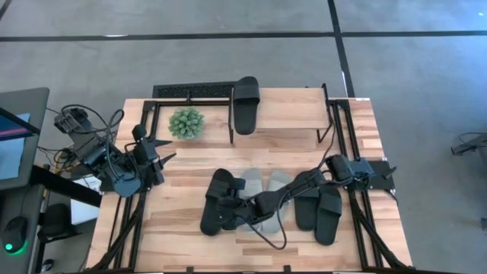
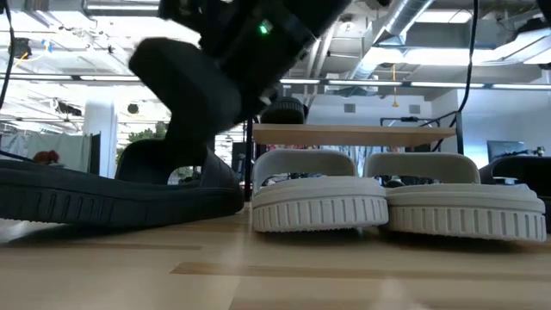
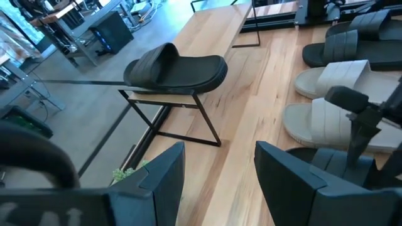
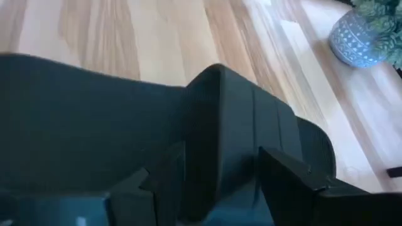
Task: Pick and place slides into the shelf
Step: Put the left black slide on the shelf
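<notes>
With one black slide (image 1: 246, 103) already on the shelf (image 1: 293, 109) at 12 o'clock, the right gripper (image 1: 228, 204), jaws spread, straddles the strap of the black slide (image 1: 217, 201) at 6 o'clock on the tabletop (image 1: 183, 171); next, probably pinch and lift; the left gripper (image 1: 161, 158) waits, jaws spread, at 9 o'clock

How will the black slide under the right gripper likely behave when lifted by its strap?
The black slide is probably light, being moulded foam by its look. Its wide strap looks thick, so likely stiff enough to hold shape. Gripped at the strap by the right gripper, the long sole may tilt heel-down.
</notes>
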`<state>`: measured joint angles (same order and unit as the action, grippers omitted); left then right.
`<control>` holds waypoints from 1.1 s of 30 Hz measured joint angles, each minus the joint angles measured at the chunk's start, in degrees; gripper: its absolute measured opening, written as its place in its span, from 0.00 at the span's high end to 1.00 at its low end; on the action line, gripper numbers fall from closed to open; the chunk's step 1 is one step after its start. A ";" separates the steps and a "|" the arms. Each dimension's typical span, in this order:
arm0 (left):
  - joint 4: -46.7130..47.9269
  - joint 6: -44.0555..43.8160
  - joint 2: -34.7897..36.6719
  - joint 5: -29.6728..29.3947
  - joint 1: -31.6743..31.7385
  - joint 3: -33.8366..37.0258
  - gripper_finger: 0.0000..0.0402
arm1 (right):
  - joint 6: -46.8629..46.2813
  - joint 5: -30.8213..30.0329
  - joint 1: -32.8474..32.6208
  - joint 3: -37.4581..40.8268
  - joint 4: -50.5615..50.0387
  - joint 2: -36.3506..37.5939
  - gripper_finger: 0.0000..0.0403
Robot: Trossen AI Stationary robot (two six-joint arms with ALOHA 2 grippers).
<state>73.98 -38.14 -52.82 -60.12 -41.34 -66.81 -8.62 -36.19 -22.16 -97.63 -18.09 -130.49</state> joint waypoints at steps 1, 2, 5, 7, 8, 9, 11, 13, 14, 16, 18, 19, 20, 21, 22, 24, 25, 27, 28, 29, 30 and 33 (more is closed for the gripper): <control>0.01 -0.25 -0.02 -0.21 0.00 0.00 0.55 | 0.03 0.24 0.19 -0.42 0.29 -0.30 0.55; 0.01 -0.38 -0.01 -0.35 0.01 0.00 0.55 | -0.25 0.47 0.33 -0.84 0.77 -0.67 0.55; -0.10 -0.61 -0.02 -0.37 0.00 0.00 0.55 | -0.35 0.01 0.51 -0.65 -0.56 -1.17 0.56; -0.17 -1.00 -0.04 -0.37 0.00 0.00 0.55 | -1.47 -1.18 0.49 -0.78 -0.93 -1.18 0.56; -0.18 -1.17 -0.03 -0.37 0.00 0.00 0.55 | -1.94 -2.16 0.44 -0.77 -1.56 -1.26 0.57; -0.18 -1.39 -0.02 -0.37 0.00 0.00 0.55 | -2.18 -3.04 0.44 -0.75 -2.06 -1.43 0.57; -0.18 -1.54 -0.04 -0.37 0.00 0.00 0.55 | -2.40 -3.77 0.51 -0.72 -2.82 -1.53 0.58; -0.21 -1.69 -0.03 -0.37 0.01 0.00 0.55 | -2.41 -4.21 0.68 -0.72 -3.49 -1.49 0.60; -0.20 -1.78 -0.04 -0.37 0.00 0.00 0.55 | -2.48 -4.25 0.79 -0.72 -3.85 -1.49 0.61; -0.22 -2.13 -0.02 -0.37 0.00 0.00 0.55 | -2.72 -4.92 0.83 -0.74 -4.72 -1.47 0.65; -0.44 -2.15 -0.04 -0.37 0.00 0.00 0.55 | -2.91 -6.38 0.86 -0.72 -5.15 -1.47 0.72; -0.49 -2.15 -0.02 -0.37 0.00 0.00 0.55 | -2.89 -7.07 0.86 -0.72 -5.27 -1.47 0.77; -0.49 -2.15 -0.02 -0.37 0.00 0.00 0.55 | -2.89 -7.69 0.86 -0.72 -5.26 -1.47 0.82; -0.50 -2.15 -0.04 -0.37 0.00 0.00 0.55 | -2.89 -7.96 0.88 -0.72 -5.24 -1.47 0.88; -0.51 -2.17 -0.03 -0.37 0.00 0.00 0.55 | -2.85 -8.06 0.88 -0.72 -5.22 -1.47 0.93; -0.51 -2.17 -0.04 -0.37 0.01 0.00 0.55 | -2.78 -8.05 0.78 -1.08 -5.61 -1.47 0.97; -0.51 -2.17 -0.04 -0.37 0.00 0.00 0.55 | -2.81 -8.09 0.79 -1.35 -5.90 -1.47 0.96; -0.53 -2.17 -0.04 -0.39 0.00 0.00 0.55 | -2.91 -7.98 0.79 -1.99 -5.87 -1.49 0.96; -0.53 -2.17 -0.04 -0.39 0.02 0.00 0.55 | -2.94 -8.18 0.77 -2.30 -5.87 -1.49 0.97; -0.53 -2.17 -0.02 -0.42 0.01 0.00 0.55 | -2.91 -8.63 0.65 -2.75 -6.04 -1.49 0.98; -0.54 -2.17 -0.04 -0.42 0.00 0.00 0.55 | -2.55 -9.24 0.54 -3.30 -6.38 -1.49 0.98; -0.56 -2.20 -0.02 -0.44 0.00 0.00 0.55 | -1.06 -11.25 0.40 -5.16 -8.20 -1.00 0.98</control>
<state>73.42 -40.34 -52.84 -60.55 -41.34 -66.81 -9.67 -47.44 -21.76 -102.79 -26.29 -131.49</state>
